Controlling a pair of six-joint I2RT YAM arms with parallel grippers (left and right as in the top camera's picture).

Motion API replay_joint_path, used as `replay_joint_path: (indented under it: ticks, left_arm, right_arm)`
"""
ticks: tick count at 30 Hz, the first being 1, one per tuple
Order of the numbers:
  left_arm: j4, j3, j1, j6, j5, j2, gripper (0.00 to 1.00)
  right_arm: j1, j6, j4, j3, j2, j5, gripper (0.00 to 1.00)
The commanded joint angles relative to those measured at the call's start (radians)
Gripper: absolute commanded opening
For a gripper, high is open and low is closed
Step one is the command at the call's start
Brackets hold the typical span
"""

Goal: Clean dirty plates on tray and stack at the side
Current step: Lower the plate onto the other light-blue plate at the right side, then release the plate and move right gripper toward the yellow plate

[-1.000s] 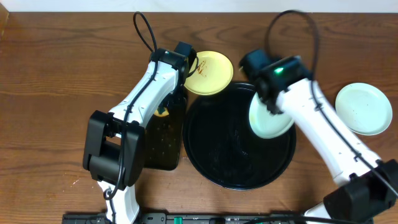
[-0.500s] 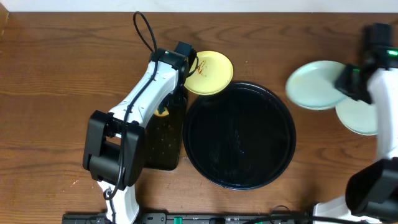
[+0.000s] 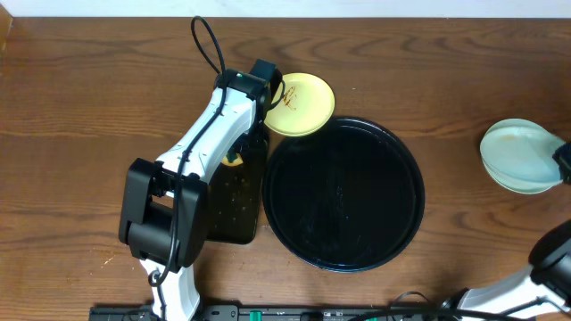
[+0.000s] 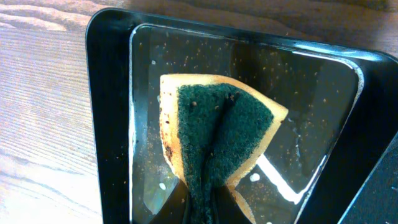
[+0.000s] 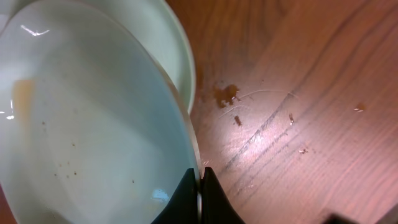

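The round black tray point(image 3: 294, 214) lies mid-table with no plates on it. A pale yellow plate point(image 3: 302, 104) with brown smears rests at its upper left rim, by my left gripper. My left gripper point(image 4: 202, 208) is shut on a green and yellow sponge point(image 4: 221, 134) over the rectangular black tray point(image 4: 109, 112). My right gripper point(image 5: 199, 186) is shut on the rim of a mint plate point(image 5: 87, 137), held just above a second mint plate point(image 5: 174, 46) at the table's right edge. The two mint plates overlap in the overhead view point(image 3: 522, 153).
The rectangular black tray point(image 3: 234, 201) with water drops sits left of the round tray, under my left arm. Small brown crumbs and a stain point(image 5: 227, 94) mark the wood beside the mint plates. Bare wooden table lies left of the arm and between tray and plates.
My right arm carried the mint plate from above the round tray to the right, over the other mint plate at the table's right edge. The left arm has not moved.
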Motion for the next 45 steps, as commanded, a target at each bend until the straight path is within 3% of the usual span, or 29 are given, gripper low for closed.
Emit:
replay_joint_path:
  ticks: [1,12,13,16,17,29,32,34,36,45]
  left_arm:
    - [-0.003,-0.010,0.006,0.013,-0.002,-0.005,0.07]
    - [0.000,-0.010,0.006,0.013,-0.002,-0.005,0.08]
    - [0.002,-0.010,0.006,0.013,-0.002,-0.005,0.08]
    - [0.006,-0.010,0.006,0.013,-0.002,-0.005,0.08]
    - [0.008,-0.010,0.006,0.013,-0.002,-0.005,0.08]
    - [0.008,-0.010,0.006,0.013,-0.002,-0.005,0.08]
    - [0.008,-0.010,0.006,0.013,-0.002,-0.005,0.08]
    - [0.008,-0.010,0.006,0.013,-0.002,-0.005,0.08]
    - [0.008,-0.010,0.006,0.013,-0.002,-0.005,0.08]
    - [0.006,-0.010,0.006,0.014,-0.002,-0.005,0.08]
  right_arm:
    - [-0.037,-0.020,0.011,0.011,0.086,-0.042,0.01]
    - [-0.047,-0.027,0.122,0.011,0.184,-0.049,0.01]
    - [-0.046,-0.026,0.132,0.011,0.185,-0.057,0.05]
    - [-0.046,-0.029,0.159,0.011,0.185,-0.098,0.71]
    - [-0.045,-0.041,0.166,0.011,0.185,-0.120,0.79]
    - [0.045,-0.096,0.129,0.094,0.150,-0.270,0.82]
    - [0.118,-0.115,0.078,0.174,0.113,-0.270,0.84]
    - [0.179,-0.125,0.051,0.219,0.090,-0.271,0.95]
    - [0.241,-0.133,0.043,0.236,0.082,-0.283,0.99]
    - [0.495,-0.157,0.108,0.222,0.129,-0.497,0.99]
